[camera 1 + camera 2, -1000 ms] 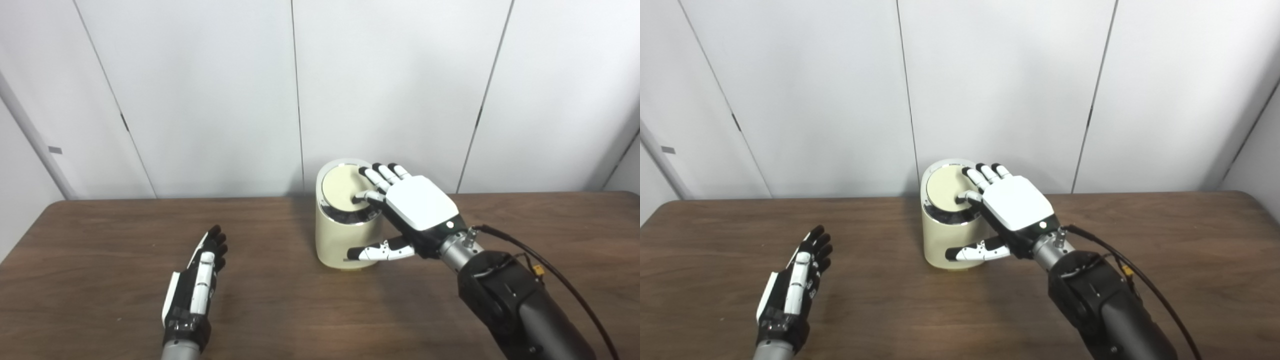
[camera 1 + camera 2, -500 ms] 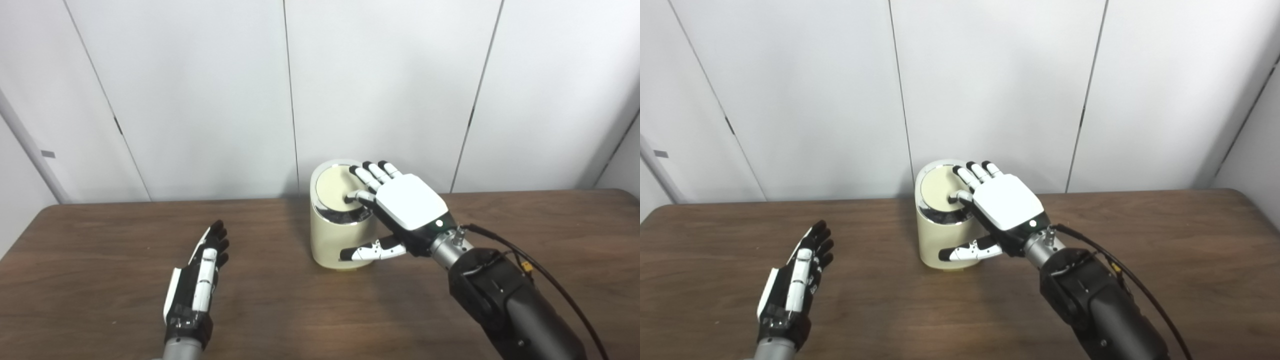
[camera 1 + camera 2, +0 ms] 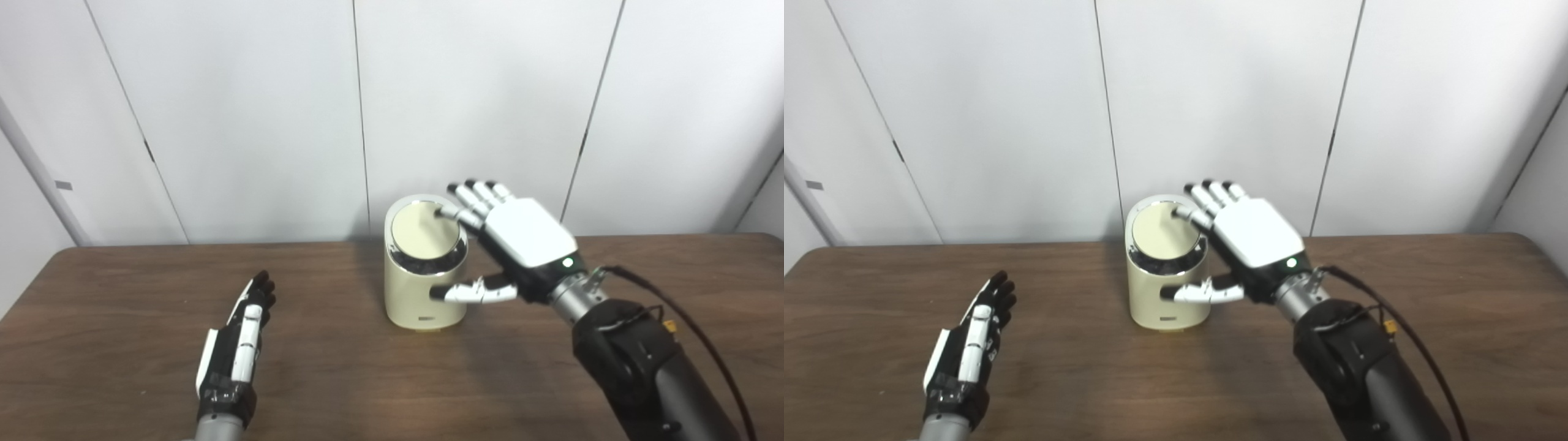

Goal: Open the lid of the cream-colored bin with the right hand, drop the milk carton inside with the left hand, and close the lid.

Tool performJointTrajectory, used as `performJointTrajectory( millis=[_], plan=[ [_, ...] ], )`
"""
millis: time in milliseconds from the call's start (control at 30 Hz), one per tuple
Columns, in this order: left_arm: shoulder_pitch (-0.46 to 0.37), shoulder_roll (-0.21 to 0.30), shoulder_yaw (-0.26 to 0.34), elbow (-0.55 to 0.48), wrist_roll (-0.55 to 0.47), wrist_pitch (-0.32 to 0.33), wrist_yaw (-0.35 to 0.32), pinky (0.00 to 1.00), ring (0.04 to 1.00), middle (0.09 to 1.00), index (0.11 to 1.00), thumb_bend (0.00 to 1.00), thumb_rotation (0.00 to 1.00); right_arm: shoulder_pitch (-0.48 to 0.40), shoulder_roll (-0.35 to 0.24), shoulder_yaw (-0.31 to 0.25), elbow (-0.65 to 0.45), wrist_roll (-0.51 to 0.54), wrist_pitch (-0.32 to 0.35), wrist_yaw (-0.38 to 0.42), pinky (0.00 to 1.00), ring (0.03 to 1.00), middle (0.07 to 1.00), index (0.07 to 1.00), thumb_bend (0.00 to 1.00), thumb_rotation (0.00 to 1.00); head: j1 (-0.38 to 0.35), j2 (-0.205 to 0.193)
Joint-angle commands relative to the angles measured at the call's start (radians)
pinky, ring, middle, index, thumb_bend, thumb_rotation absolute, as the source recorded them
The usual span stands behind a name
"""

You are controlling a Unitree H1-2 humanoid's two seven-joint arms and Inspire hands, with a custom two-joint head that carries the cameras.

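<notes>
The cream-colored bin (image 3: 422, 288) stands at the back middle of the brown table, its round lid (image 3: 424, 229) lying flat and closed inside a chrome ring. My right hand (image 3: 511, 245) hovers just right of the bin, open, fingers spread above the lid's right edge and thumb stretched across the bin's front. My left hand (image 3: 236, 352) is held open, edge down, above the table, well left of the bin, holding nothing. No milk carton is in view.
The brown table (image 3: 343, 380) runs across the whole view, with white wall panels behind it. A black cable (image 3: 692, 331) trails from my right wrist.
My right hand has lifted off the lid and pulled up and to the right; the lid stays closed. The left hand has stayed put. The camera shifted slightly.
</notes>
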State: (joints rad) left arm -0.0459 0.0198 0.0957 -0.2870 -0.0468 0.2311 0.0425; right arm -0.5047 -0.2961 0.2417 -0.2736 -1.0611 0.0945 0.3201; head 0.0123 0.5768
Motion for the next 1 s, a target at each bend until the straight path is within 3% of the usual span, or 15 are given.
performJointTrajectory(
  millis=[0,400,533,700,833,967],
  plan=[
    [-0.029,0.005,0.001,-0.026,-0.002,-0.013,-0.001,1.00,0.954,0.943,0.971,0.54,0.93,-0.016,0.000,-0.038,-0.014,0.017,0.004,-0.065,1.00,1.000,0.996,0.986,0.55,0.88,0.002,0.000],
    [-0.029,0.001,0.011,-0.030,-0.017,-0.009,-0.001,0.98,0.946,0.946,0.971,0.53,0.91,0.100,-0.007,-0.130,-0.037,0.087,0.037,-0.090,1.00,1.000,1.000,0.968,0.53,0.84,-0.003,0.001],
    [-0.029,0.012,0.016,-0.035,-0.028,0.000,-0.007,0.99,0.952,0.952,0.976,0.53,0.92,0.148,0.007,-0.187,-0.027,0.236,0.042,-0.096,1.00,1.000,0.987,0.967,0.51,0.84,-0.008,0.003],
    [-0.023,0.032,0.020,-0.041,-0.048,0.001,-0.028,0.99,0.955,0.952,0.960,0.51,0.95,0.197,0.063,-0.297,-0.036,0.545,0.168,-0.029,0.89,0.961,0.983,0.987,0.54,0.92,-0.014,0.004],
    [-0.008,0.041,0.019,-0.040,-0.058,-0.008,-0.038,0.99,0.960,0.961,0.963,0.51,0.96,0.246,0.137,-0.379,-0.057,0.792,0.251,-0.022,0.93,0.978,0.988,0.986,0.52,0.94,-0.016,0.007],
    [0.033,0.051,0.010,-0.028,-0.039,-0.072,-0.051,0.94,0.950,0.957,0.958,0.50,0.93,0.310,0.162,-0.388,-0.052,0.860,0.235,-0.062,0.95,0.992,0.996,0.982,0.57,0.99,-0.017,0.011]
  ],
)
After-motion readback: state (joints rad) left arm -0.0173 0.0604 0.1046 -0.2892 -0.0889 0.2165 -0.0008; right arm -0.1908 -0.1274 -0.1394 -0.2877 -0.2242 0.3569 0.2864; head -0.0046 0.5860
